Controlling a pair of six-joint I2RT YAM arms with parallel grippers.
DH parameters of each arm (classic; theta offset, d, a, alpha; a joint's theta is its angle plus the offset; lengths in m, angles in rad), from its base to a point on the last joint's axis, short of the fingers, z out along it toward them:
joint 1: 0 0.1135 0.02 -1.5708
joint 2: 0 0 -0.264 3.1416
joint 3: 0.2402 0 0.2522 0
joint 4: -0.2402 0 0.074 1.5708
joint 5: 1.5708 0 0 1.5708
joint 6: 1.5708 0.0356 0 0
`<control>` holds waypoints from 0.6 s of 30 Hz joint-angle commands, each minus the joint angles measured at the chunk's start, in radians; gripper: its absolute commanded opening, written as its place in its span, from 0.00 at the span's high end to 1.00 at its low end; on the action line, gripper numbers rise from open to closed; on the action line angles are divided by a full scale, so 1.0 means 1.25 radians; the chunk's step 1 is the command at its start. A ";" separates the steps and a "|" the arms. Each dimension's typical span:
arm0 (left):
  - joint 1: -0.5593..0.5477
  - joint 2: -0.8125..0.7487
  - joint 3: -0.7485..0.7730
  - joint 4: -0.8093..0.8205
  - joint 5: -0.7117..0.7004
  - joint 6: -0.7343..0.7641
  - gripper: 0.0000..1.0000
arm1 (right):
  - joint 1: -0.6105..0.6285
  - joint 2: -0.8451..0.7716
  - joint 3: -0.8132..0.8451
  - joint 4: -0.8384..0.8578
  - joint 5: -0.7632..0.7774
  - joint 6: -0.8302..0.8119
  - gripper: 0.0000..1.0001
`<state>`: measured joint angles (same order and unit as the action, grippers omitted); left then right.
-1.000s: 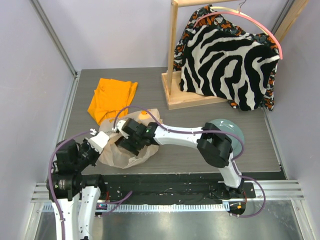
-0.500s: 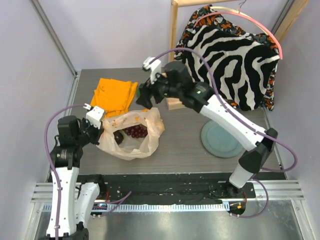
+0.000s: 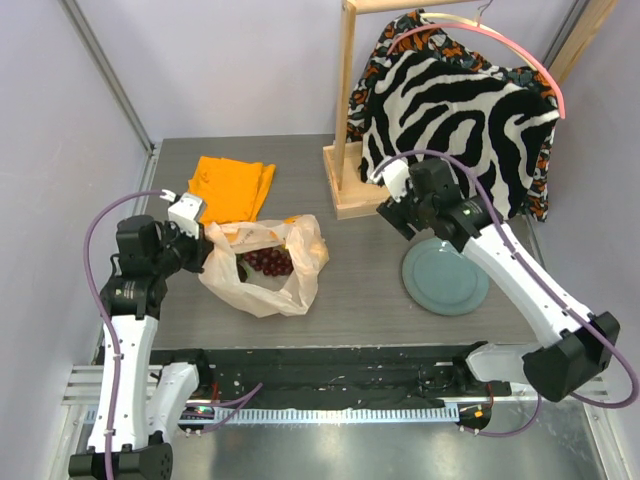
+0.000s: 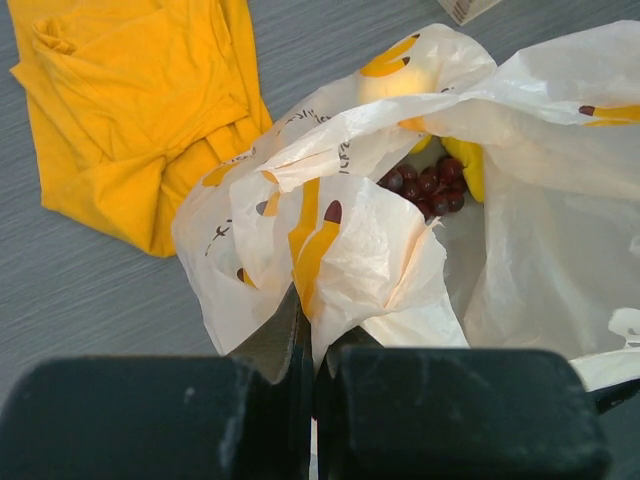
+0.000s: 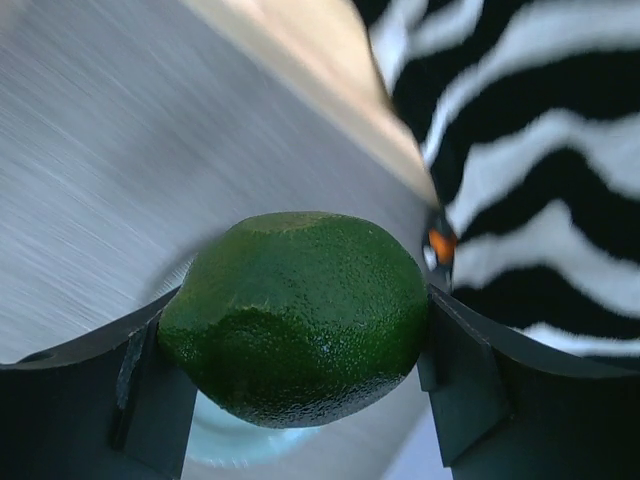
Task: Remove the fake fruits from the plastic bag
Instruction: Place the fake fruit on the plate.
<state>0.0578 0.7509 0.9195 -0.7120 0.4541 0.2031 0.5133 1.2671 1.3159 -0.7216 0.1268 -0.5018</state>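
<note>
The plastic bag (image 3: 262,285) lies at the left of the table with its mouth held up. My left gripper (image 3: 203,243) is shut on a fold of the plastic bag (image 4: 370,250) at its left rim. Inside the bag I see the dark red grapes (image 4: 425,186) and a yellow fruit (image 4: 467,166); the grapes (image 3: 268,262) also show from above. My right gripper (image 3: 394,214) hangs high above the table, behind and to the left of a plate, shut on the green avocado (image 5: 300,315), which fills the gap between its fingers (image 5: 470,385).
A pale blue-green plate (image 3: 445,280) sits right of centre. A folded orange cloth (image 3: 230,188) lies behind the bag. A wooden stand base (image 3: 350,195) and a hanging zebra-patterned garment (image 3: 455,120) stand at the back right, close to my right gripper.
My right arm has pulled out of the bag and swung right, toward the plate, carrying the avocado. My left gripper has lifted the bag's rim, opening its mouth.
</note>
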 commanded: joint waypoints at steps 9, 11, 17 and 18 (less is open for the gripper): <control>-0.006 -0.024 -0.002 0.049 -0.020 -0.024 1.00 | -0.053 0.178 -0.167 -0.031 0.257 -0.097 0.60; -0.007 -0.031 -0.008 0.041 -0.017 -0.020 1.00 | -0.054 0.202 -0.180 -0.034 0.269 -0.126 0.60; -0.006 -0.048 -0.018 0.028 -0.026 -0.008 1.00 | -0.063 0.288 -0.179 -0.034 0.292 -0.164 0.58; -0.007 -0.050 -0.019 0.027 -0.025 -0.007 1.00 | -0.065 0.299 -0.180 -0.034 0.297 -0.169 0.57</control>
<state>0.0536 0.7040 0.9024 -0.6933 0.4332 0.1875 0.4419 1.6054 1.0878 -0.7673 0.4404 -0.6579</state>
